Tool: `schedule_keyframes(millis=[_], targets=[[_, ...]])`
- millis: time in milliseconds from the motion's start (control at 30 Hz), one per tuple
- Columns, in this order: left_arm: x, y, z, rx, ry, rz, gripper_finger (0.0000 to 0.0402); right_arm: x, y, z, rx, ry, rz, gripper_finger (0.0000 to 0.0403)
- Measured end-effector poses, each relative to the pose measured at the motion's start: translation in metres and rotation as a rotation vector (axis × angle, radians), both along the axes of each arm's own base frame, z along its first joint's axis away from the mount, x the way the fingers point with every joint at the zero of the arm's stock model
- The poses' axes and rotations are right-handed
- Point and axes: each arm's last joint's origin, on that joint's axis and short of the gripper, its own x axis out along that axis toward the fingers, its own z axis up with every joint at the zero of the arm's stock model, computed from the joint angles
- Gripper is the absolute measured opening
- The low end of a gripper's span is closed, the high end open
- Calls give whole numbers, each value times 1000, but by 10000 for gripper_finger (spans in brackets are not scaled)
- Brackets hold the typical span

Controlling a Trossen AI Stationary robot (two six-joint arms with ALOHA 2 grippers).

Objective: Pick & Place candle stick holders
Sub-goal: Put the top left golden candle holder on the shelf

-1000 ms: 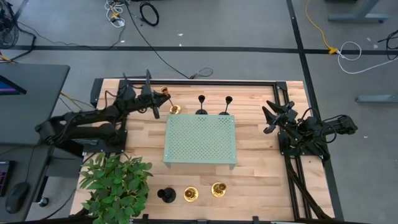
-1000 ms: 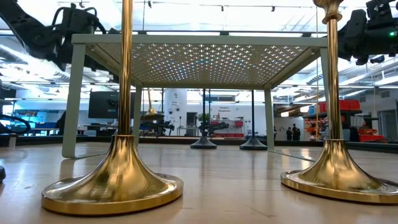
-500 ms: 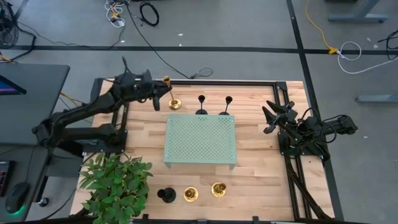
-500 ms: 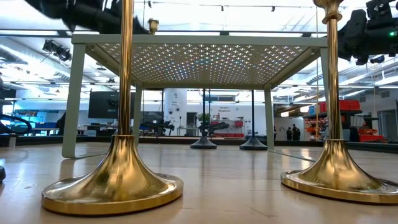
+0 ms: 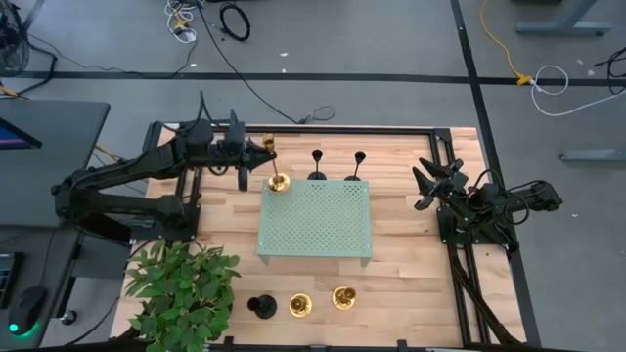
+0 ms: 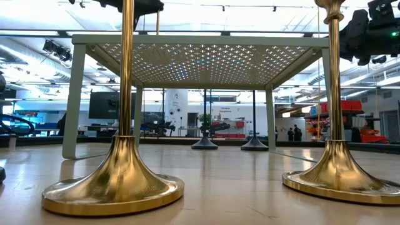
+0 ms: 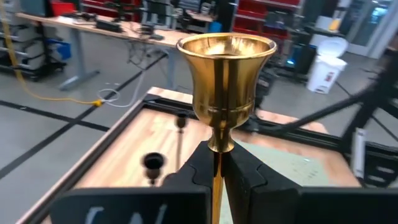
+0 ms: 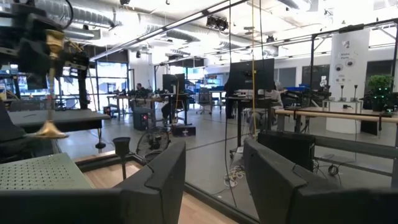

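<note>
My left gripper (image 7: pixel 217 171) clamps a gold candle stick holder (image 5: pixel 278 180) by its stem, apparently just above the green perforated tray's (image 5: pixel 315 220) far-left corner. My right gripper (image 5: pixel 427 186) waits open at the table's right side.

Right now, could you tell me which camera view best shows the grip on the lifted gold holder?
The left wrist view: the left gripper clamps the gold holder by its stem. The high view shows it small over the tray's corner.

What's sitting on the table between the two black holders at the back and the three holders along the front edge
The pale green perforated tray, as the high view shows. It stands between the two black holders behind it and the front row.
</note>
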Motion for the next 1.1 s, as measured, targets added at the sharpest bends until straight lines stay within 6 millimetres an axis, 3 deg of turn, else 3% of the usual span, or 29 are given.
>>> schedule_keyframes(millis=[733,1100], targets=[[15,-95,-8,77,55,-262,16,0,0,0,12,-10,4,162],[15,-123,-13,110,71,-275,18,0,0,0,13,-9,5,162]])
